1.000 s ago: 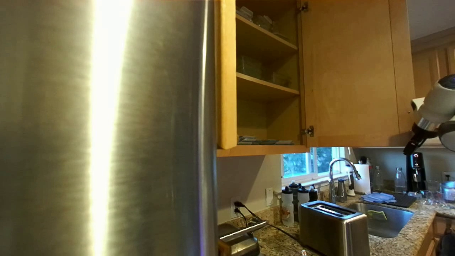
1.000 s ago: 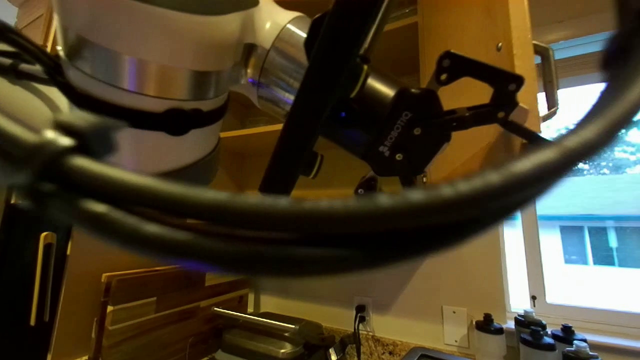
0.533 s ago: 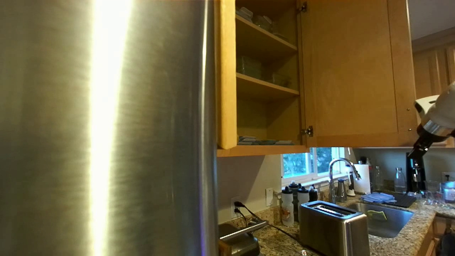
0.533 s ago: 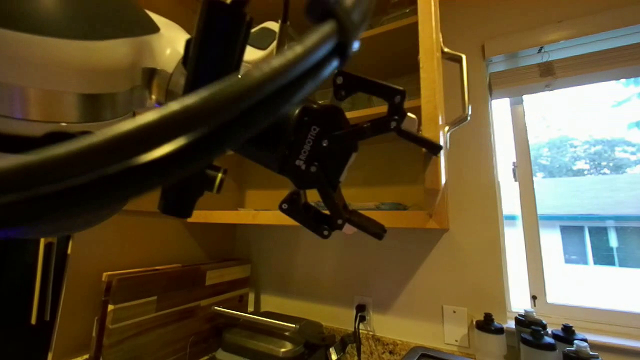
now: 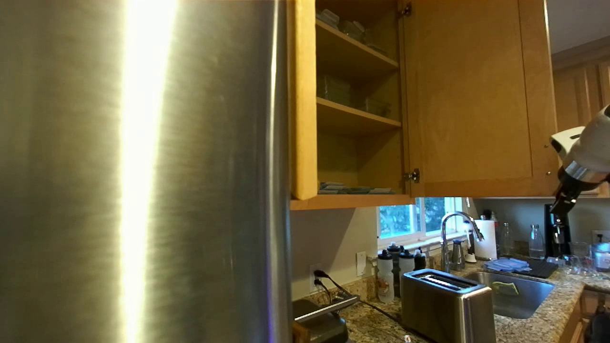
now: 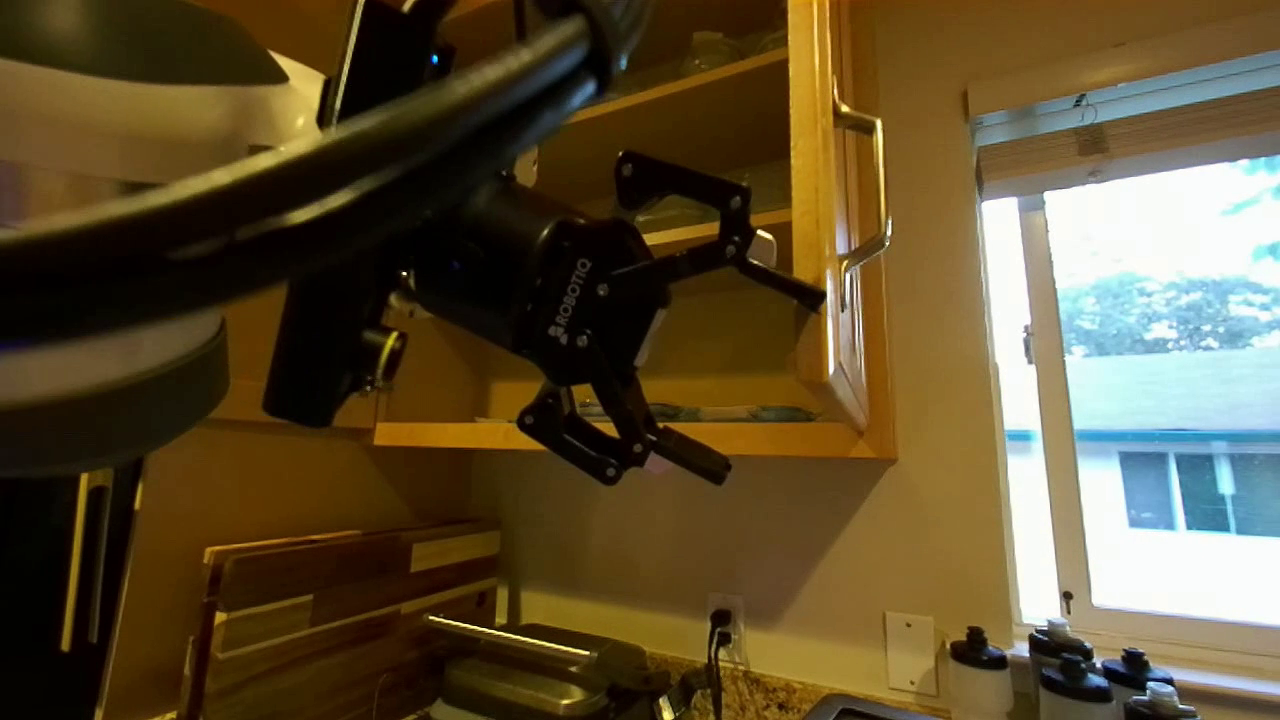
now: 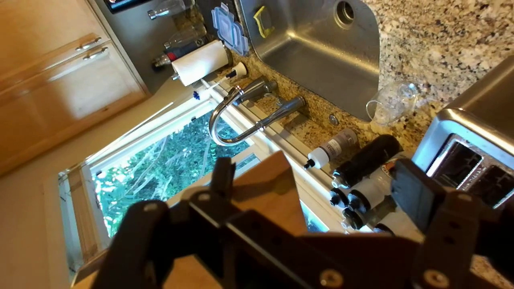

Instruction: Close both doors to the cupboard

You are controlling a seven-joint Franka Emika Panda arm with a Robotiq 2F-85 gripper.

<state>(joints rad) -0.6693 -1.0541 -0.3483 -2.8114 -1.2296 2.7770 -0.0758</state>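
Two flat-panel wooden doors (image 5: 472, 95), honey-coloured, one at either end of the cupboard (image 5: 338, 152), interior bared. Fridge-side door (image 5: 305, 105): only an edge showing in an exterior view, next to the brushed-steel fridge (image 5: 214, 166); apparently open. Window-side door (image 6: 812, 120): standing open at the end nearer the window (image 6: 1140, 400), slim metal bow handle (image 6: 880, 175) on the outer face.

Look stiff and flat, of modest weight for pushing, with the load carried on metal hinges (image 5: 413, 176). Seem hard to damage, though smooth enough to allow sliding. Likely best worked near the free edge, far from the hinges, by pressure on the outer face or a hook on the bow handle. Call for no firm pinch.

Fingers (image 6: 692, 453): spread wide, nothing pinched between. Upper tip overlapping the free edge of the window-side door in an exterior view; contact or narrow gap, impossible to tell.

Franka arm (image 5: 591, 147): at the right border of an exterior view, wrist canted downward near the free lower corner of the window-side door. Black cable (image 6: 400, 150) looped across the front of the arm. Sink (image 7: 333, 72) and gooseneck faucet (image 7: 277, 114) aslant in the wrist view, hence most likely a rolled wrist.
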